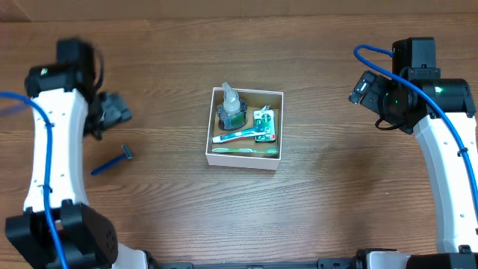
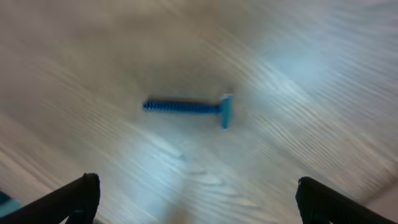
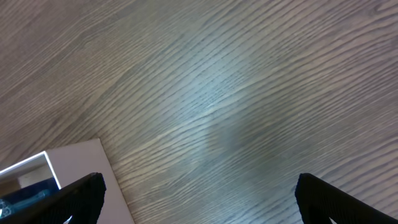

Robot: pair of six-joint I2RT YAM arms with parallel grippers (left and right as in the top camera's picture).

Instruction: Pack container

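Jaws on left gripper (image 2: 196,190) and right gripper (image 3: 199,186) spread wide, empty; thin flat razor (image 2: 186,107) may skid aside when pinched.

Table (image 1: 336,194): smooth wood grain, low sheen under the light. Box (image 1: 243,160): matt white cardboard outside, plain brown inside. Razor (image 2: 186,107): blue plastic, ribbed handle. Bottle (image 1: 231,109): clear glossy plastic. Toothbrushes (image 1: 239,136): coloured plastic.

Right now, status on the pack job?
Left gripper open, empty, aimed at blue razor. Right gripper open, empty. Container holds bottle, toothbrushes, packet; razor outside it. Nothing blocking the razor.
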